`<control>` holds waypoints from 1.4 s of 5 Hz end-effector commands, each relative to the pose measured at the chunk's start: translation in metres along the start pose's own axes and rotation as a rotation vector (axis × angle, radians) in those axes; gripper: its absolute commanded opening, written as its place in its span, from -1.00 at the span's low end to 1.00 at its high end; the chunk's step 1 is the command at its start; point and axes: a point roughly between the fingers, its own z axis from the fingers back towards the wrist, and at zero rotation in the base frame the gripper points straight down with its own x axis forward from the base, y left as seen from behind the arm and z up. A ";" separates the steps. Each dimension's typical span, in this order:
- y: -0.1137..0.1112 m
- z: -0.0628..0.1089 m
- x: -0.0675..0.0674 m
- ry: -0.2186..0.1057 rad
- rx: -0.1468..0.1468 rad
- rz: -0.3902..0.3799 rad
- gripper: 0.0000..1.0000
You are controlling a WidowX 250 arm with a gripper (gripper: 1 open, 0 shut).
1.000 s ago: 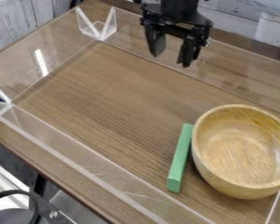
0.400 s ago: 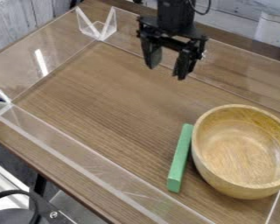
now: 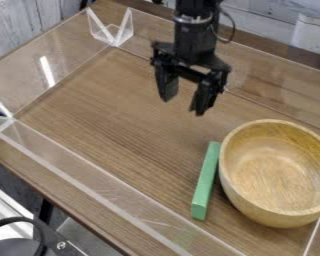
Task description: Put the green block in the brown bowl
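The green block (image 3: 206, 180) is a long thin bar lying flat on the wooden table, its right side close against the outer wall of the brown bowl (image 3: 278, 171). The bowl sits at the right, upright, with nothing inside. My black gripper (image 3: 186, 92) hangs open above the table's middle, fingers pointing down, up and to the left of the block's far end. Nothing is between its fingers.
Clear acrylic walls (image 3: 43, 70) fence the table on the left and front. A clear bracket (image 3: 111, 29) stands at the back left corner. The table's front edge (image 3: 109, 215) drops off toward the floor.
The gripper has come forward and lower from the back of the table toward the block, staying open. Block and bowl have not moved.
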 end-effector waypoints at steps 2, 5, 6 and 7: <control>-0.014 0.012 -0.019 -0.045 0.002 -0.040 1.00; -0.049 -0.007 -0.051 -0.017 -0.006 -0.130 1.00; -0.063 -0.012 -0.060 -0.025 -0.010 -0.149 1.00; -0.069 -0.017 -0.065 -0.038 -0.014 -0.151 1.00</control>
